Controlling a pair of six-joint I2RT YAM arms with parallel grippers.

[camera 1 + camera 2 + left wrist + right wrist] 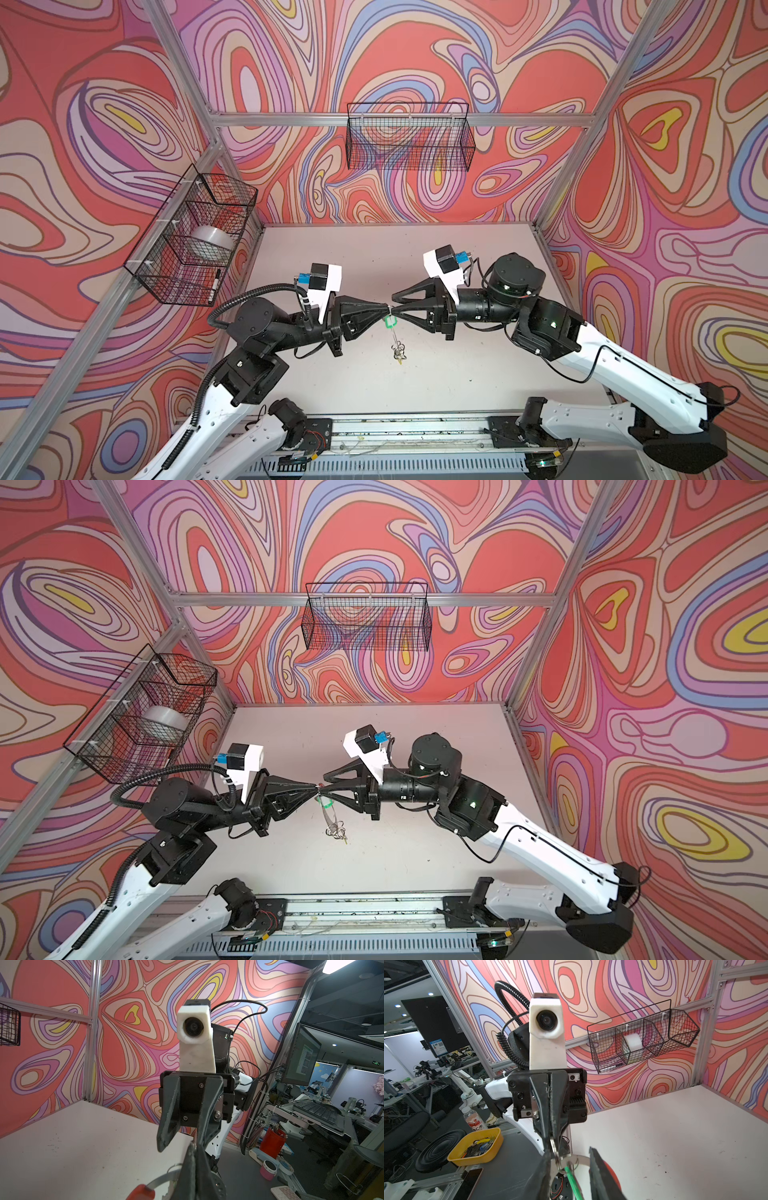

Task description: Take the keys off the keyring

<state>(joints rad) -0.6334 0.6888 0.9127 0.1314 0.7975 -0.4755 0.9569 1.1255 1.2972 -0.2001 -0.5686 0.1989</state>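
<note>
The keyring is held up over the middle of the surface, clear of it, so that it hangs edge-on in both top views and its load dangles free. The left hand is pressed together on a small split ring threaded through the grey band, and the whole keyring is carried by that pinch. The right hand is set tip to tip against it with jaws spread. The grey band lies between its fingers and nothing is clamped, though one finger is seen right beside the pinched split ring. The green-tagged key hangs just below the meeting point, and its tag is seen as a green strip in the right wrist view. A cluster of small rings and a yellow speck are seen at the low end; whether the speck is the second key cannot be told. Neither key is judged to be off yet. The next move is judged to call for a close on the green tag or its ring, with the left pinch as anchor; if that pinch slipped, everything would be dropped.
</note>
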